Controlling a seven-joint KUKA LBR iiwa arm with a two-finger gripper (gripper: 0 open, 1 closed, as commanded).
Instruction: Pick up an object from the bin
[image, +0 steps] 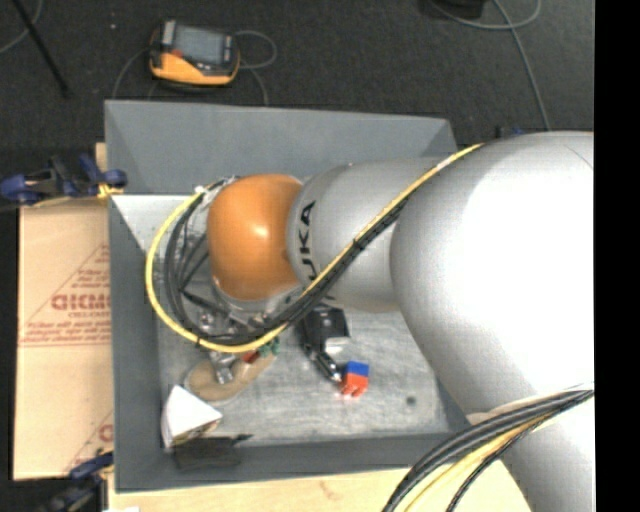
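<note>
Your gripper (228, 340), open or closed I cannot tell, hangs just above the flat tan oval piece, seemingly wood (218, 383). It is probably light and stiff, so pinch its narrow sides.

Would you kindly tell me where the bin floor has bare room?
Bare floor lies in the near right part, bordered by the red-and-blue block, the arm and the near wall. A narrower strip runs between that block and the tan piece. The near left corner is crowded: white wedge, black scrap, and the pincer over the tan piece.
</note>
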